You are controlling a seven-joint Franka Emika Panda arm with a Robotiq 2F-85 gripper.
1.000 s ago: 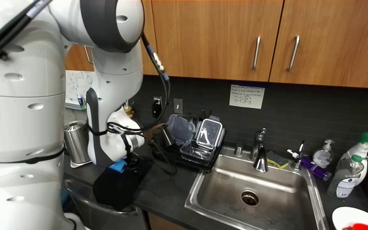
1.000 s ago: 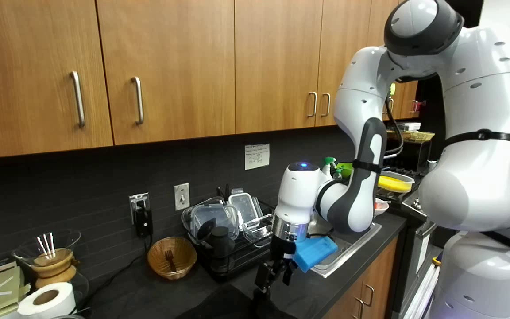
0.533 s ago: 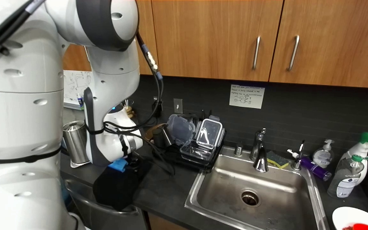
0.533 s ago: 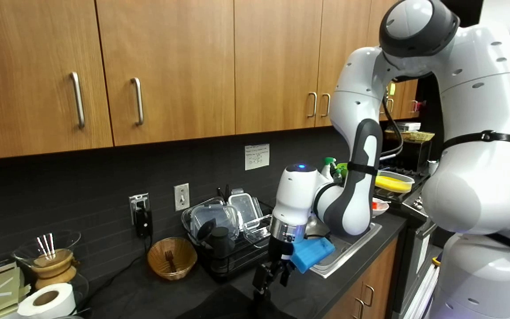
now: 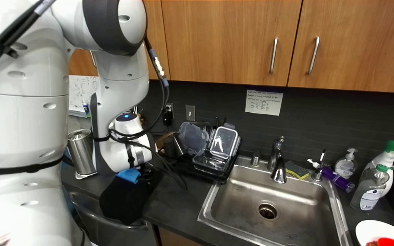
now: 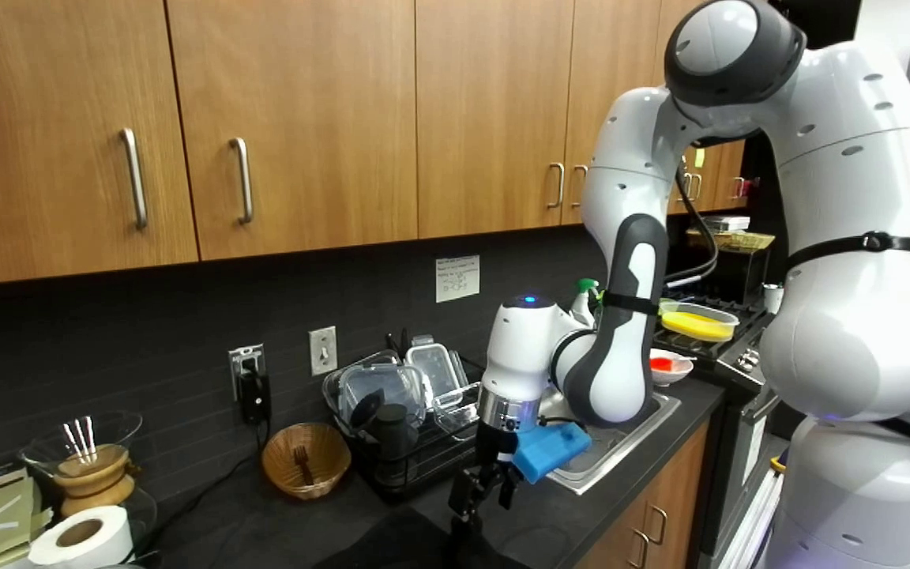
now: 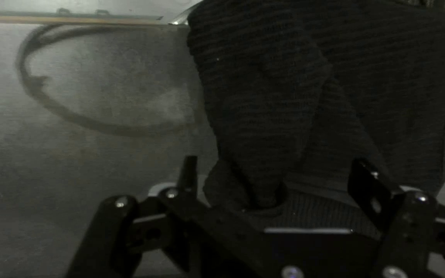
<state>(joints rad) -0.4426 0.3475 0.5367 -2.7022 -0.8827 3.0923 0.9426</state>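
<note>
A dark ribbed cloth (image 7: 261, 96) lies folded on the grey counter. In an exterior view, part of the cloth (image 5: 123, 201) hangs over the front edge above a steel handle. My gripper (image 7: 274, 173) is above it with its fingers wide apart, one finger (image 7: 367, 181) over the cloth and the other over bare counter beside it. Folds of cloth show between them, not gripped. In an exterior view the gripper (image 6: 483, 499) points down, low over the cloth (image 6: 392, 545); whether a fingertip touches it I cannot tell. A blue block (image 6: 550, 450) is mounted on the wrist.
Behind the gripper stands a dish rack with clear containers (image 6: 384, 391) and a wicker basket (image 6: 340, 450) holding a fork. A steel sink (image 5: 241, 218) lies past the rack. A steel canister (image 5: 81, 153) is near the arm; a paper roll (image 6: 103, 537) sits at the counter's far end.
The arm's elbow and forearm have shifted left in both exterior views, while the gripper has moved only slightly. Its fingers remain apart and the cloth looks the same.
</note>
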